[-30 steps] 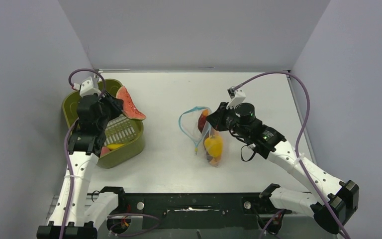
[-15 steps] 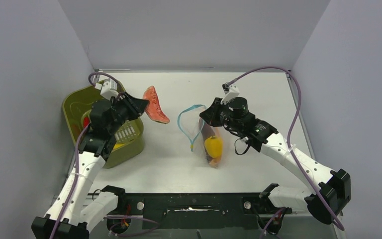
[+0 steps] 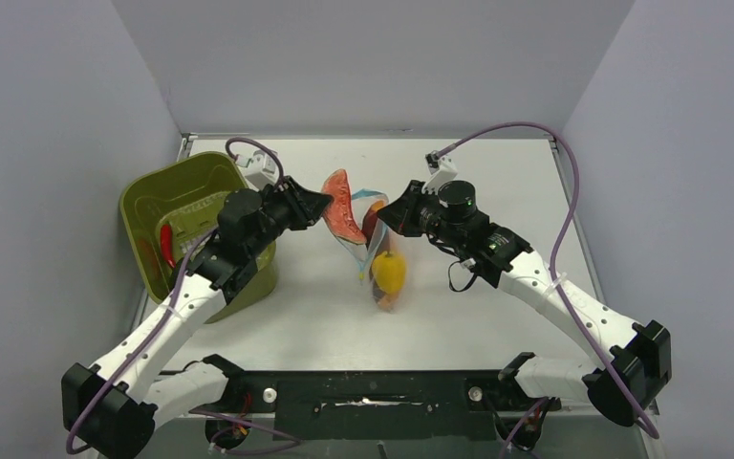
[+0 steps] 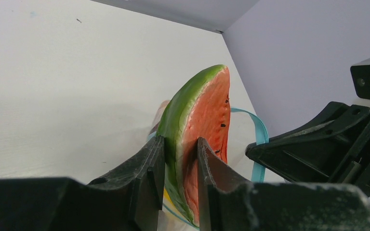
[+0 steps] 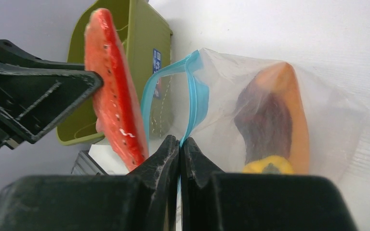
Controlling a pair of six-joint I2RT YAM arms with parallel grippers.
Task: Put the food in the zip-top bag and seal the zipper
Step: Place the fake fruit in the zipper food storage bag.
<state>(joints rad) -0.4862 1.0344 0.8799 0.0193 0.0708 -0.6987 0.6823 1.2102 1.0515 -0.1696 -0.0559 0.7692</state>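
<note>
A: Holding the watermelon slice (image 4: 200, 125) pinched in my left gripper (image 4: 179, 144), long axis running out past the jaws.
B: And the zip-top bag (image 5: 337, 120)?
A: Just right of it; my right gripper (image 5: 179, 142) clamps the zipper (image 5: 195, 96), mouth gaping toward the slice.

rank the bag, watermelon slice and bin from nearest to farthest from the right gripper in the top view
1. bag: the right gripper pinches it at the zipper.
2. watermelon slice: just to that gripper's left, held in the left gripper.
3. bin: far left of the table.
</note>
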